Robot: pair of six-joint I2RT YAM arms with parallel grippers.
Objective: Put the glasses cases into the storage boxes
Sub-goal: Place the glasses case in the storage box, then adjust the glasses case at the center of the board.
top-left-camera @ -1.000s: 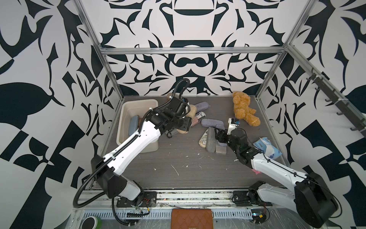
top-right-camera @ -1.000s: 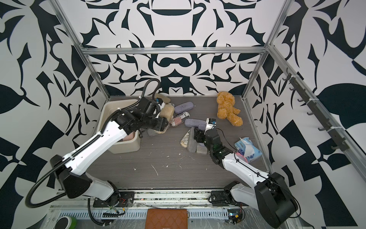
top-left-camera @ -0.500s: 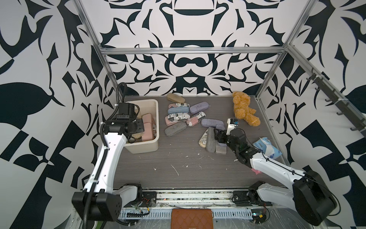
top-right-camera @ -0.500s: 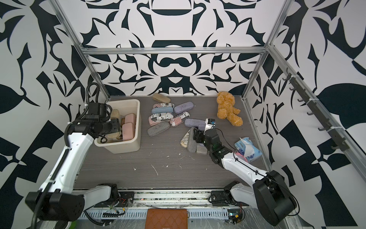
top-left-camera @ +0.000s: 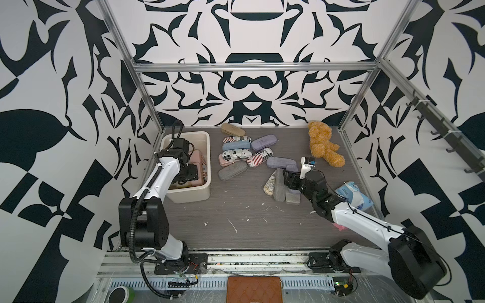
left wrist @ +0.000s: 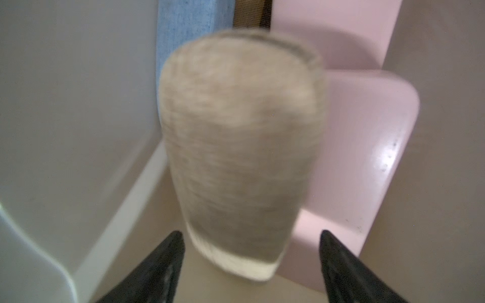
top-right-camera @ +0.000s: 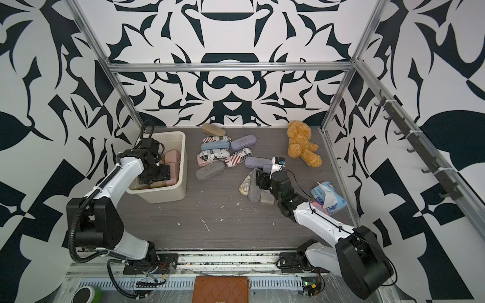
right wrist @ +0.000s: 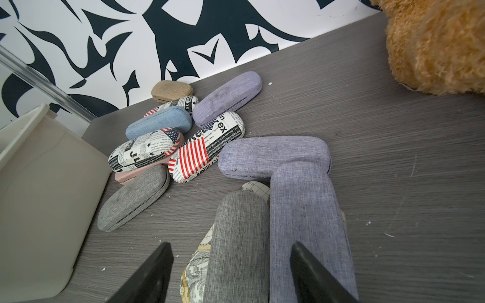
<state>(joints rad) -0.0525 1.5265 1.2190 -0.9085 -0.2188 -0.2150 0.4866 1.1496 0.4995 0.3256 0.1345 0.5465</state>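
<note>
The cream storage box stands at the left with pink glasses cases and a blue one inside. My left gripper is down in it and open. A blurred tan case lies just ahead of its fingers, touching neither. Several loose cases lie mid-table. My right gripper is open low over a grey case beside a lilac case and a map-print case.
A tan case lies against the back wall. An orange teddy bear sits at the back right, and a blue-white packet lies by the right wall. A brown quilted wallet lies off the front edge.
My left arm swung from the loose cases over to the box with the tan case, lowered into it and opened its jaws, letting the case go. The right arm barely moved.
</note>
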